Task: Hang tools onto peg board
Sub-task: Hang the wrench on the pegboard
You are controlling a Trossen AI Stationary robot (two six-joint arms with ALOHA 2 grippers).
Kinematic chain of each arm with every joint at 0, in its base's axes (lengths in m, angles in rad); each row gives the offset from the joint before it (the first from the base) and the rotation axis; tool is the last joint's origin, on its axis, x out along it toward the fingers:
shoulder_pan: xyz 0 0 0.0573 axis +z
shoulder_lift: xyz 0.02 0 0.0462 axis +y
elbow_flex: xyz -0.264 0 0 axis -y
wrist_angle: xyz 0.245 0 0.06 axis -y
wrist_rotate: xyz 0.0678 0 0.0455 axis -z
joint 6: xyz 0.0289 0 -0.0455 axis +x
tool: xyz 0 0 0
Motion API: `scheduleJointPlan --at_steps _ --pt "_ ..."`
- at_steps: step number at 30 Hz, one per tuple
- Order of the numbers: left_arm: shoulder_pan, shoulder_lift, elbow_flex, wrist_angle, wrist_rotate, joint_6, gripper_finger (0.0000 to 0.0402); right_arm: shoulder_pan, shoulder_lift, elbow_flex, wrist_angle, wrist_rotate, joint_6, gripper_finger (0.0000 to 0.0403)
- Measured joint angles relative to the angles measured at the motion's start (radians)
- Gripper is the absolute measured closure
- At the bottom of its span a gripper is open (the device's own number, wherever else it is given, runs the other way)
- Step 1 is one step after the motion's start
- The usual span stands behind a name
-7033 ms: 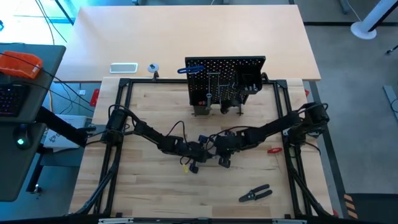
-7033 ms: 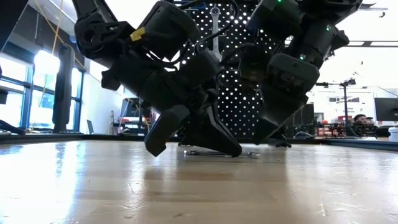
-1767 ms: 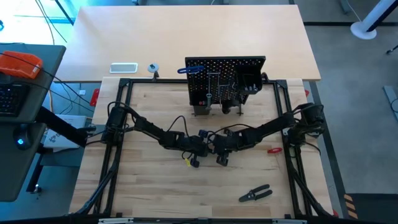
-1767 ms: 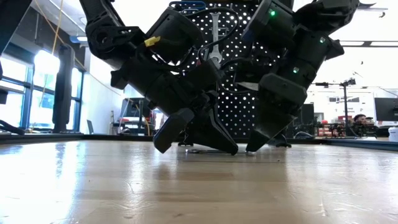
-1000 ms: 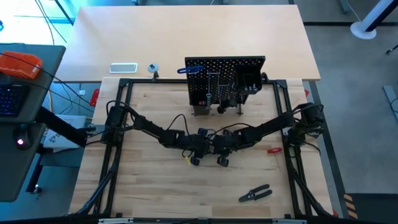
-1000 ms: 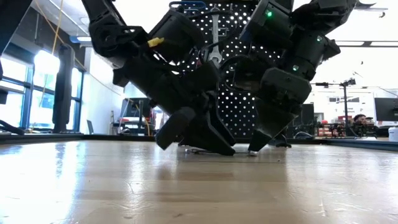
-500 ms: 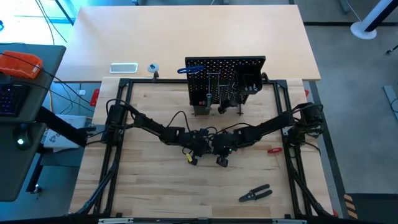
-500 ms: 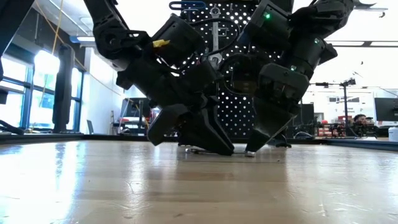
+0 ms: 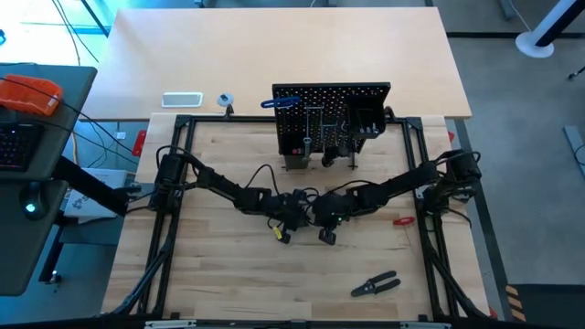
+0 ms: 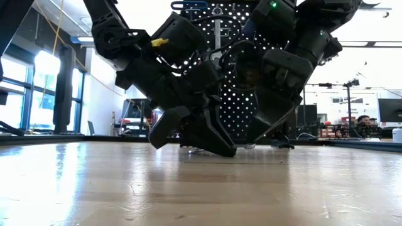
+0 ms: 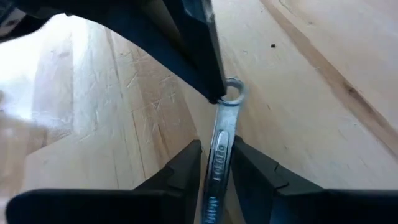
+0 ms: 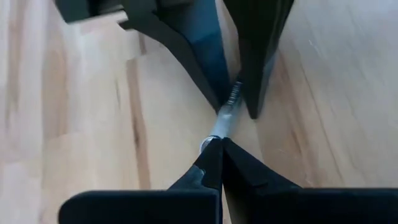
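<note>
A wooden table (image 9: pixel 228 274) carries an upright black peg board (image 9: pixel 331 117) at its far side, with tools already hanging on it. In front of the peg board, both arms meet low over the table. The left tool (image 11: pixel 214 165) has its fingers part open around the shaft of a silver wrench (image 11: pixel 221 149) lying flat on the wood. The right tool (image 12: pixel 215 157), fingers pressed together, touches the wrench's ring end from the opposite side. Black pliers (image 9: pixel 375 285) lie farther from the peg board, well apart.
</note>
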Motion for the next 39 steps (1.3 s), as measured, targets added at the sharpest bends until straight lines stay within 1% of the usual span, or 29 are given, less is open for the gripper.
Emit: scheduleJointPlan --at_steps 2,4,7,8,12,16,21,24,28,32,35,39 --pt "-0.003 0.0 0.0 0.002 -0.035 0.006 0.0318 0.0 0.0 0.0 0.016 -0.012 -0.001 0.0402" --pt "0.0 0.0 0.017 -0.035 -0.015 0.028 0.0328 0.0 -0.001 0.001 0.031 -0.014 -0.001 0.0402" --pt "-0.007 0.007 0.036 -0.07 -0.043 0.056 0.0382 0.001 -0.003 0.002 0.033 -0.016 -0.003 0.0402" --pt "-0.013 0.008 0.037 -0.064 -0.056 0.065 0.0389 0.001 -0.003 0.002 0.034 -0.016 -0.003 0.0402" --pt "-0.03 0.011 0.035 -0.044 -0.106 0.099 0.0395 0.0 -0.003 0.002 0.032 -0.021 -0.009 0.0402" --pt "-0.039 0.013 0.035 -0.032 -0.134 0.117 0.0397 0.0 -0.003 0.003 0.029 -0.021 -0.01 0.0403" --pt "-0.039 0.013 0.035 -0.032 -0.135 0.114 0.0399 0.001 -0.017 0.003 -0.023 -0.015 -0.011 0.0403" --pt "-0.039 0.013 0.036 -0.032 -0.134 0.107 0.0399 0.005 -0.059 0.003 -0.057 -0.011 -0.025 0.0398" --pt "-0.037 0.013 0.036 -0.028 -0.133 0.093 0.04 0.028 -0.14 0.004 -0.127 0.053 -0.026 0.0368" --pt "-0.037 0.014 0.035 -0.018 -0.129 0.077 0.04 0.059 -0.226 0.004 -0.239 0.129 0.001 0.0316" --pt "-0.036 0.009 0.035 -0.013 -0.127 0.068 0.0401 0.087 -0.285 0.004 -0.29 0.168 0.032 0.0279" --pt "-0.035 -0.007 0.035 -0.004 -0.121 0.05 0.0401 0.128 -0.345 0.004 -0.337 0.22 0.065 0.0252"
